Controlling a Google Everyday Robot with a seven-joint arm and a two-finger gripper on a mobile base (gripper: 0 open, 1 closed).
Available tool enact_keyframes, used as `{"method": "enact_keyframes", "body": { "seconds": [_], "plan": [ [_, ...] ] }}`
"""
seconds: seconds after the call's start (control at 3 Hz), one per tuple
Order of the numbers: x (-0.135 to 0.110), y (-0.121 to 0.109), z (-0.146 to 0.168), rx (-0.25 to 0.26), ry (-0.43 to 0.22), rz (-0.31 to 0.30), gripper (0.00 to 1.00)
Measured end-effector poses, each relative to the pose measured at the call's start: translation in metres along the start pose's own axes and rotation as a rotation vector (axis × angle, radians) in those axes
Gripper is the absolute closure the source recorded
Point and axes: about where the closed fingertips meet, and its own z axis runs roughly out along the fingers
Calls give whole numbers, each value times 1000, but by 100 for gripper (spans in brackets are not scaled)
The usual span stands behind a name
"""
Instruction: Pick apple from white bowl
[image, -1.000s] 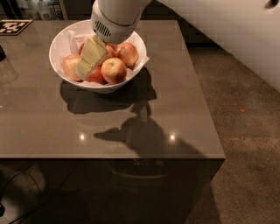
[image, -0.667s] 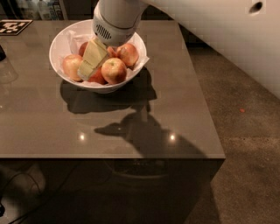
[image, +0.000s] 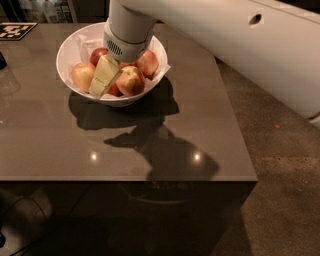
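My gripper (image: 103, 76) sank deeper into wide glossy white paper-lined bowl (image: 64, 54) since second ago. Now just at 9 o'clock of round red, yellow-blushed apple (image: 131, 80). Open or closed: open. Apple sits at bowl's 5 o'clock, not yet lifted. Grasp looks near.

The wide, round, glossy white bowl (image: 66, 49) stands on the dark, square, smooth-topped table (image: 150, 145), in the table's 11 o'clock quarter. Within the bowl, the large red apple with a yellow-orange blush (image: 131, 80) lies at 4 o'clock, the paler yellow-orange apple (image: 82, 75) at 8 o'clock, a red-and-yellow apple (image: 148, 62) at 3 o'clock, and a small dark red apple (image: 98, 54) at 10 o'clock. The pale two-finger gripper (image: 102, 80) reaches down into the bowl between the paler and the blushed apple. A black-and-white printed marker (image: 15, 30) lies on the table at the bowl's 10 o'clock.
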Motion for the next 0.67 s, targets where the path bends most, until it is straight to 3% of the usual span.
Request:
{"method": "enact_keyframes", "body": {
  "seconds": [0.67],
  "plan": [
    [15,-26,10,27,34,22,0]
  ]
}}
